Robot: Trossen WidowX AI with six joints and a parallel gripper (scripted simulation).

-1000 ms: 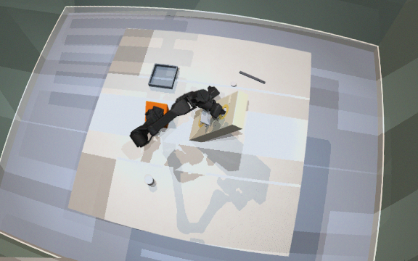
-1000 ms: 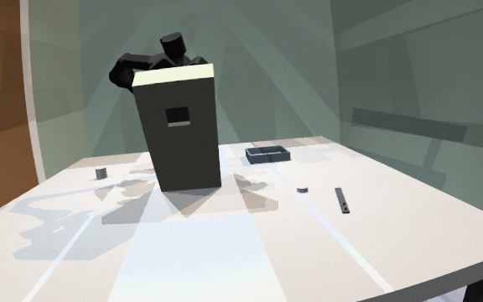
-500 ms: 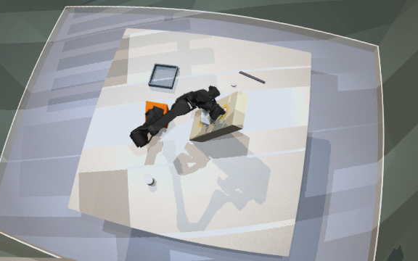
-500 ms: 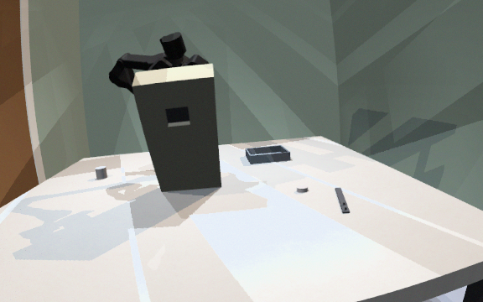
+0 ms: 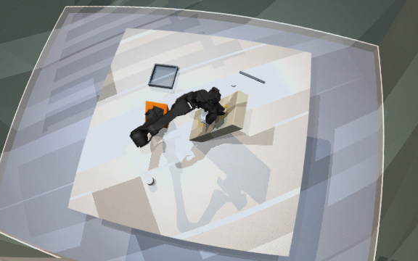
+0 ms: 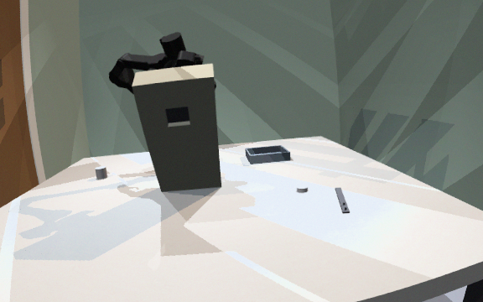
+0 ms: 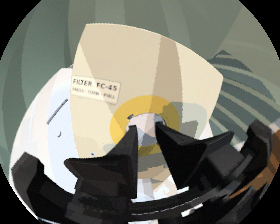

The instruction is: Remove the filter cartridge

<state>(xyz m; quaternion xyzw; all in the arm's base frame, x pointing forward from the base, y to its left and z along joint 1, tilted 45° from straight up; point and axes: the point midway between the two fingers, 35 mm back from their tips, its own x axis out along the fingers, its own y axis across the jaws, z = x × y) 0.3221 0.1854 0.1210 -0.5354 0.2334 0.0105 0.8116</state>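
The beige service panel [image 5: 241,109] [image 6: 183,159] [image 7: 121,55] stands upright; its label reads FILTER FC-45. A yellow ring [image 7: 145,104] on its front surrounds the pale grey round cartridge [image 7: 146,121]. A small dark notch shows at the cartridge's upper left edge in the wrist view. My gripper [image 7: 145,126] [image 5: 216,115] is shut on the cartridge at the panel front, turned relative to the panel. The fingers hide much of the face, and I cannot tell whether it stands proud of the panel. The dark-rimmed tray [image 5: 161,87] [image 6: 267,159] lies apart with nothing visible in it.
The arm's orange base plate [image 5: 151,105] is below the tray and left of the panel in the top view. A small grey cylinder [image 5: 150,180] [image 6: 101,173] stands on the table. A flat disc [image 5: 234,85] [image 6: 302,190] and a grey bar [image 5: 252,77] [image 6: 342,200] [image 7: 57,111] lie beyond the panel.
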